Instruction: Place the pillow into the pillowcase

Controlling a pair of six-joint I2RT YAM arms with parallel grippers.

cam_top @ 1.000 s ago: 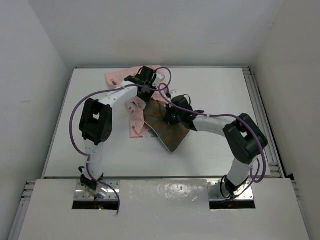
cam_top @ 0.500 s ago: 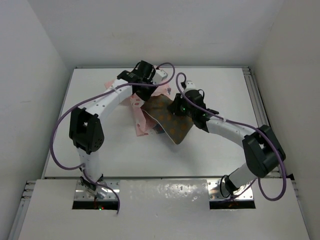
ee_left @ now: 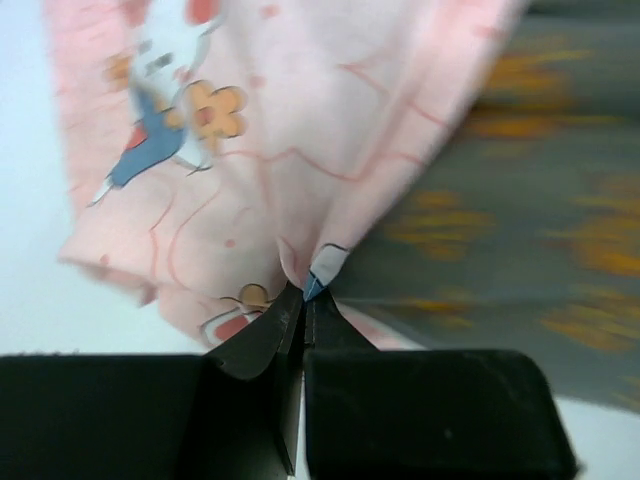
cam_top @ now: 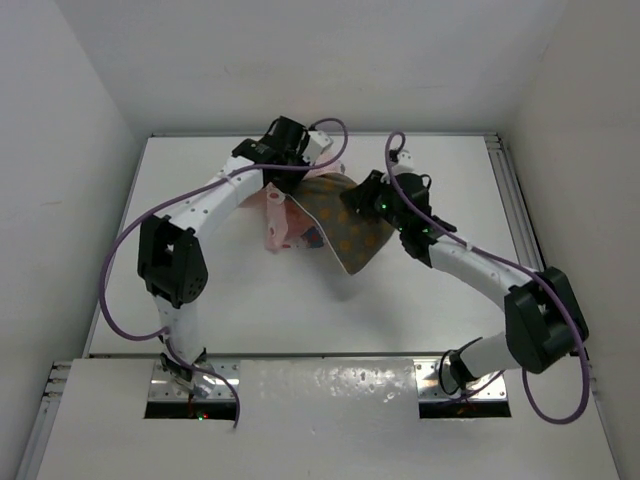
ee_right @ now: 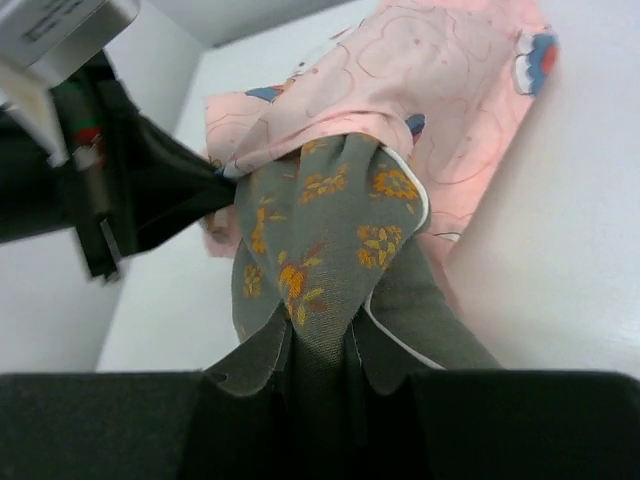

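The pillow point(cam_top: 345, 228), dark brown with orange flowers, hangs tilted above the table's middle, its far end under the pillowcase's edge. The pink bunny-print pillowcase point(cam_top: 285, 222) drapes to its left. My left gripper point(cam_top: 300, 172) is shut on the pillowcase's edge and holds it up; in the left wrist view the gripper point(ee_left: 305, 292) pinches the pink cloth point(ee_left: 260, 130) beside the pillow point(ee_left: 520, 200). My right gripper point(cam_top: 362, 202) is shut on the pillow's near edge; in the right wrist view the gripper point(ee_right: 318, 345) grips the pillow point(ee_right: 320, 220), with the pillowcase point(ee_right: 420, 70) over its far end.
The white table point(cam_top: 440, 300) is walled by white panels at the back and sides. A metal rail point(cam_top: 520, 240) runs along its right edge. Purple cables loop over both arms. The left arm's gripper point(ee_right: 120, 190) shows close on the left of the right wrist view.
Both grippers have risen and moved toward the back with the cloths. The right arm has stretched out and carried the pillow right and up. The pillowcase has been lifted off the table's back.
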